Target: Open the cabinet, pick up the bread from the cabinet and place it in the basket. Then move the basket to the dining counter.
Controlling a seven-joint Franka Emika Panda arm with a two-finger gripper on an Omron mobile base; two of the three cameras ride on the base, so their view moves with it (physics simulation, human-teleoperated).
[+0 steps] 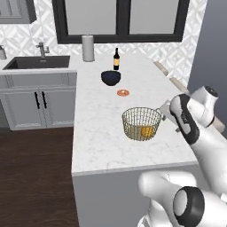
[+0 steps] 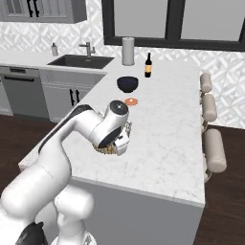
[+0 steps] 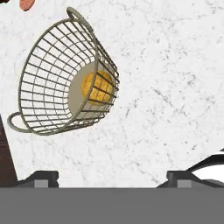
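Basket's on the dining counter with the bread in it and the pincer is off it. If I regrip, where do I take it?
Take the basket by its top rim wire, from above. It stands upright, mouth up, bread at the bottom; the wire is thin enough for the open pincer to straddle.

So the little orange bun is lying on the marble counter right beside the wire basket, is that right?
Not quite. The bread is inside the basket, resting on its solid bottom, not beside it. The hand view shows it through the wires, and the left base view agrees. The basket does stand on the marble dining counter.
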